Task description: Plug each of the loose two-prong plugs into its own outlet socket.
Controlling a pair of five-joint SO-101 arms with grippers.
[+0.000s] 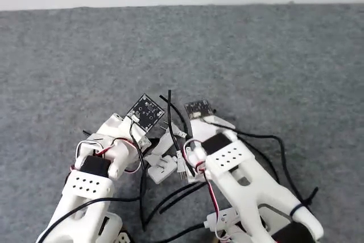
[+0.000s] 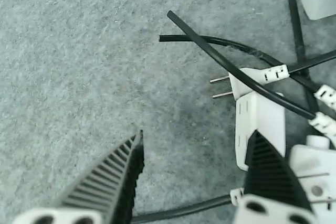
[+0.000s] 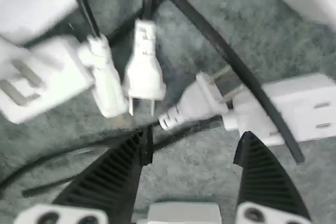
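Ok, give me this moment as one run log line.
left end effector: open, beside outlet block | right end effector: open, near loose plug | loose plug: prongs bare, not inserted

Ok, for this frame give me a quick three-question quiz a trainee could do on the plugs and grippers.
1. True or false: the left gripper is shut on a plug.
2. In the right wrist view, the loose plug next to the outlet block is: A) fully seated in it; B) lying on the surface with its prongs showing; C) held by the right gripper.
3. How many prongs show on the white plug in the left wrist view?

Key: 1 false, its jaws are open and empty. 2 B. 3 two.
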